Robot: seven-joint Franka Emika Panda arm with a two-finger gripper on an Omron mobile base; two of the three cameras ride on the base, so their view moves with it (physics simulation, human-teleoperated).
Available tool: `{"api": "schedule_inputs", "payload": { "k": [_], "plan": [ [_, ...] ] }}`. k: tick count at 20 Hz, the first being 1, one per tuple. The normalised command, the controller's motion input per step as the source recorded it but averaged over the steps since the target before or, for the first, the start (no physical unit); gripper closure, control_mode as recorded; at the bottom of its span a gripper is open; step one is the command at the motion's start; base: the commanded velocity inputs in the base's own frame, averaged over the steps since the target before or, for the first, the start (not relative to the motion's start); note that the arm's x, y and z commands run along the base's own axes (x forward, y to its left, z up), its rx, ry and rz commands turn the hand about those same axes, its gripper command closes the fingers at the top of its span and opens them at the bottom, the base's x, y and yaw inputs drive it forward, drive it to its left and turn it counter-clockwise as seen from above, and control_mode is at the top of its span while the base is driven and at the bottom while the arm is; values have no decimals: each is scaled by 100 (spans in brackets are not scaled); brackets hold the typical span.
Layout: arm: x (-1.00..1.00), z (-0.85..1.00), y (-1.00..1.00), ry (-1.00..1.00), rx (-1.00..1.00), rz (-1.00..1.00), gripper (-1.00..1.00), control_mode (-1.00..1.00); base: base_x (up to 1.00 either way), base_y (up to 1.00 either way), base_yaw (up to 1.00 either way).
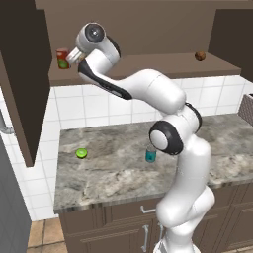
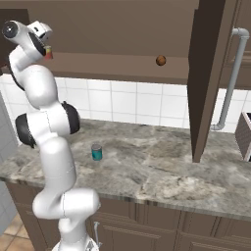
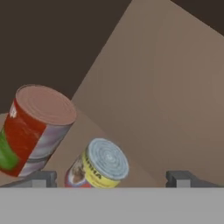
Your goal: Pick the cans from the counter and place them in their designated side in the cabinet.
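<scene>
From the left base view, the white arm reaches up to the left end of the cabinet's (image 1: 148, 20) long shelf (image 1: 163, 66), its wrist covering most of what stands there. The taller red can (image 1: 62, 58) with its green mark shows just beside the wrist, partly hidden. Below, on the surface (image 1: 113, 168), the teal-blue can (image 1: 150, 155) stands upright, its right edge cut off by the arm's elbow, and a green lime half (image 1: 81, 153) lies well to its left. A small brown ball (image 1: 199, 56) sits far along the shelf.

The right base view gives the teal-blue can (image 2: 96, 152) in full, clear of the arm. At the shelf's left end only part of a can shows beside the hand, yellow above red; which can it is cannot be told.

The hand view looks down on the shelf: the banded can (image 3: 98, 165) stands between the two fingertips (image 3: 41, 178) of the tool (image 3: 111, 180), which is spread wide and released, with no pad touching the can. The can's base is hidden behind the tool's grey body. The taller red can (image 3: 37, 129) stands just beside it.
</scene>
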Motion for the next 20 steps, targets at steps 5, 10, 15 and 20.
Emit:
{"api": "schedule_inputs", "payload": {
  "k": [5, 10, 15, 20],
  "plan": [
    [-35, 23, -7, -16, -1, 1, -100, -100, 0, 0, 0],
    [-46, 25, -14, -13, 0, 0, -100, -100, 0, 0, 0],
    [-61, 19, -21, -9, 0, 0, -100, -100, 0, 0, 0],
    [-71, 11, -23, -3, 0, 0, -100, -100, 0, 0, 0]
  ]
}}
